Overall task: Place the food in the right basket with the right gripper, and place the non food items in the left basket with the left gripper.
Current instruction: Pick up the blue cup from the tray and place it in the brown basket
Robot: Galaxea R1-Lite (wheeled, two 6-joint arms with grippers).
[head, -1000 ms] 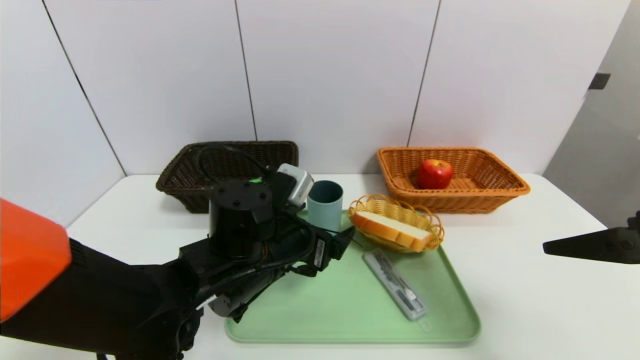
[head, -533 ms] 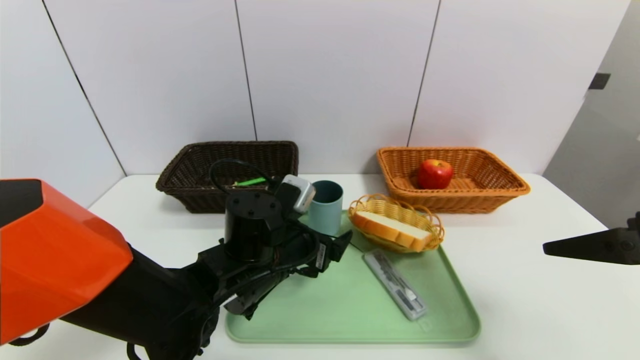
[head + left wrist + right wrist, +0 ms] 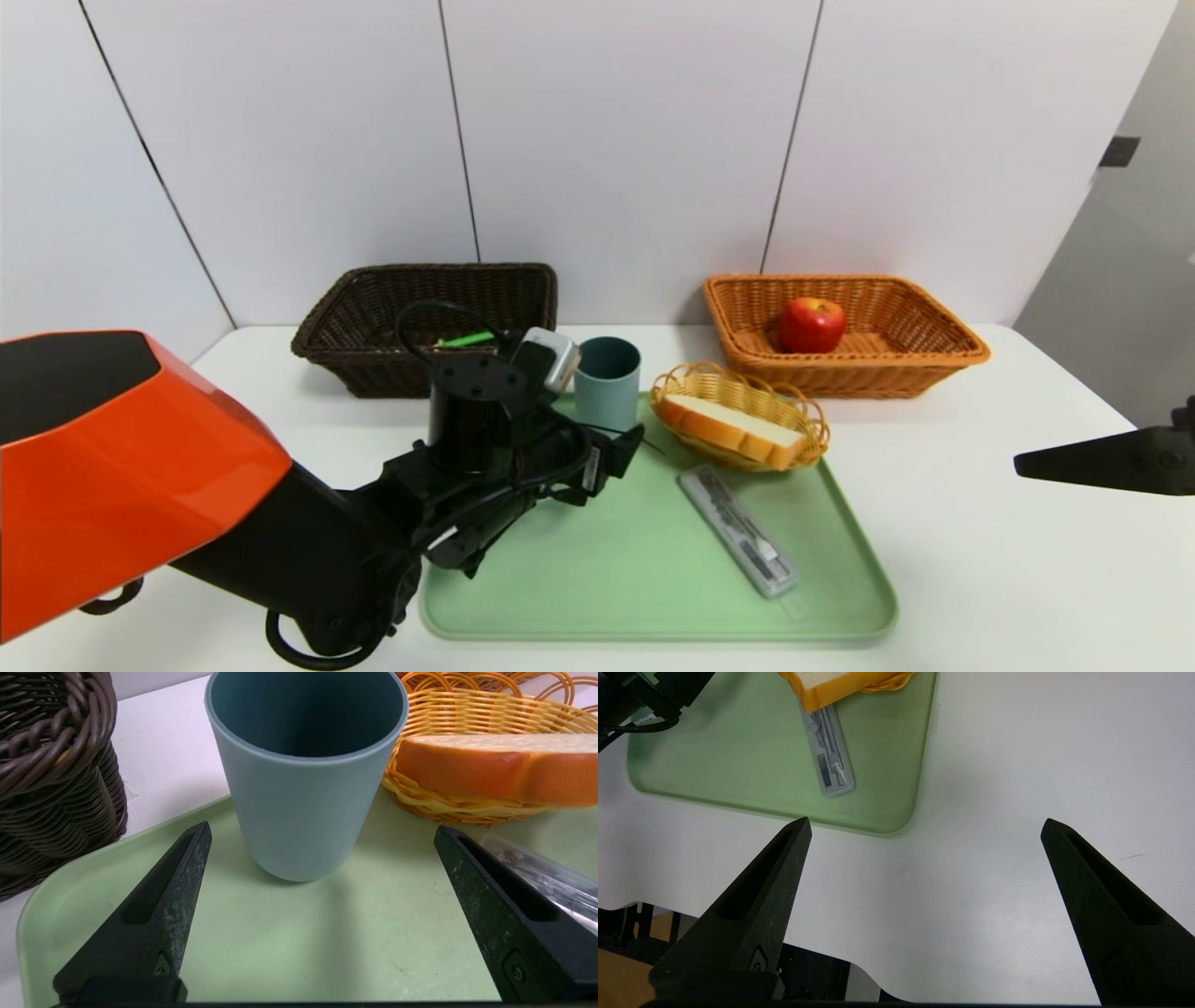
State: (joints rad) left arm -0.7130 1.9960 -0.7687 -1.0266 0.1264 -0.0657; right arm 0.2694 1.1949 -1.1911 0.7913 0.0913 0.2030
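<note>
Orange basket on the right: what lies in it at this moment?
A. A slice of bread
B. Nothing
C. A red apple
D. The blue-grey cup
C. A red apple sits inside the orange basket; the bread slice is in the small yellow basket and the cup stands on the green tray.

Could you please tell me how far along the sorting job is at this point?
Done: the apple lies in the orange basket, and something green lies in the dark basket. In hand: the open left gripper is lined up on the blue cup, not touching. Left: cup, clear case, bread. The right gripper hangs open beside the tray.
</note>
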